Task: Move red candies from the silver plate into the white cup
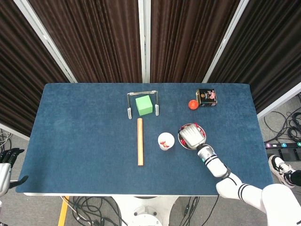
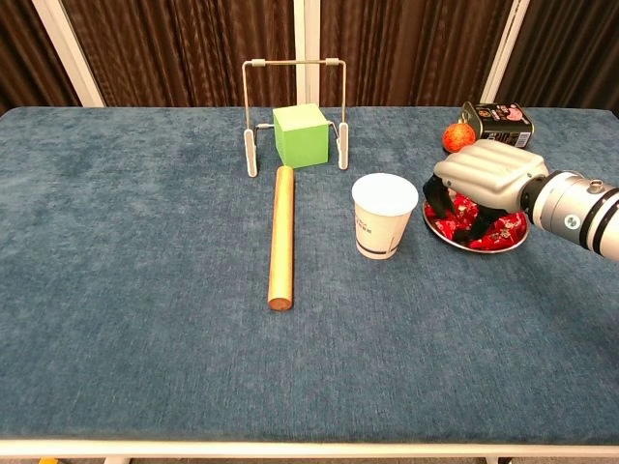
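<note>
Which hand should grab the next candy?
Right. The right hand is down over the silver plate of red candies, beside the white cup. The left hand sits off the table's edge.

text: none legible | white cup (image 2: pixel 384 216): print blurred | dark tin (image 2: pixel 498 117): label unreadable

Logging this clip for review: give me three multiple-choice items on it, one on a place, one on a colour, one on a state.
1. Where does the white cup stand?
A. Between the wooden rod and the silver plate
B. Behind the green cube
C. On the plate

2. What colour is the cube inside the metal frame?
A. Red
B. Green
C. Yellow

3. What is the right robot hand doing?
A. Resting off the table
B. Holding the cup
C. Reaching down into the plate's red candies

Key: 1 A, rod on its left, plate on its right; 2 B, plainly green; 3 C, fingers down among the candies.
</note>
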{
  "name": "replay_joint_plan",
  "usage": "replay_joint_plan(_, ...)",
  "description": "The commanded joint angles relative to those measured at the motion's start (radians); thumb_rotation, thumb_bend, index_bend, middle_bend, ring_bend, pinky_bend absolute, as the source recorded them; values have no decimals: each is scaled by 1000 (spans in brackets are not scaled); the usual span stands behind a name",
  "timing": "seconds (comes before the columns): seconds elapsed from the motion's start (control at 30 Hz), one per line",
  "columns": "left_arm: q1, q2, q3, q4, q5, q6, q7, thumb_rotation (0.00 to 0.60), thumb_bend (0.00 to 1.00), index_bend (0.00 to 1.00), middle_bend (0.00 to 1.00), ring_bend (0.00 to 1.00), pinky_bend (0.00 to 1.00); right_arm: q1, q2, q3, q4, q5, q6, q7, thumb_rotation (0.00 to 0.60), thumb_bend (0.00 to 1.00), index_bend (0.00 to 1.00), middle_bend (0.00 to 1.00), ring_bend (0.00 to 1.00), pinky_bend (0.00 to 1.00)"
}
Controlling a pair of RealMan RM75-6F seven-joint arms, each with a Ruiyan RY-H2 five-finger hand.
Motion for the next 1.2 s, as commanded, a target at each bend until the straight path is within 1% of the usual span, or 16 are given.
replay_joint_plan(0.03, 0, 0, -1, 0, -1, 0, 0, 600, 0, 267, 283, 197, 214, -2, 4, 4, -3, -1, 7, 7, 600, 293, 618, 541, 825, 1000)
replay_joint_plan(0.1, -1, -1, -2, -1, -1, -1, 0, 600, 0, 267, 283, 197, 214, -6, 19, 9, -20, -7, 27, 12, 600, 299, 619, 543, 825, 1000)
replay_joint_plan(0.2, -3, 0, -3, -3, 2, 0, 1, 600, 0, 267, 283, 197, 214, -20, 65, 24, -81, -19, 81, 24, 600, 300, 619, 544, 825, 1000)
replay_joint_plan(0.3, -3, 2, -5, -5, 5, 5, 3, 600, 0, 267, 283, 197, 214, -37, 138, 42, -183, -37, 145, 36, 600, 300, 619, 543, 824, 1000)
replay_joint_plan(0.43, -1, 5, -5, -11, 9, 12, 5, 600, 0, 267, 283, 197, 214, -54, 243, 64, -356, -69, 218, 46, 600, 300, 619, 542, 822, 1000)
replay_joint_plan(0.53, 0, 8, -5, -17, 11, 16, 11, 600, 0, 267, 283, 197, 214, -52, 287, 73, -453, -80, 225, 49, 600, 300, 619, 542, 821, 1000)
replay_joint_plan(0.6, 2, 9, -4, -18, 12, 19, 12, 600, 0, 267, 283, 197, 213, -43, 296, 75, -486, -78, 209, 37, 600, 300, 619, 541, 820, 1000)
replay_joint_plan(0.77, 4, 10, -5, -20, 6, 18, 14, 600, 0, 267, 283, 197, 214, -7, 253, 73, -494, -57, 149, -8, 600, 299, 601, 527, 819, 1000)
replay_joint_plan(1.0, 7, 2, -3, -4, -3, 11, 5, 600, 0, 267, 283, 197, 214, 37, 178, 75, -437, -27, 92, -66, 600, 300, 566, 495, 819, 1000)
replay_joint_plan(1.2, 10, -5, -2, 14, -3, 12, -7, 600, 0, 267, 283, 197, 214, 42, 171, 71, -448, 2, 79, -116, 600, 299, 471, 415, 807, 1000)
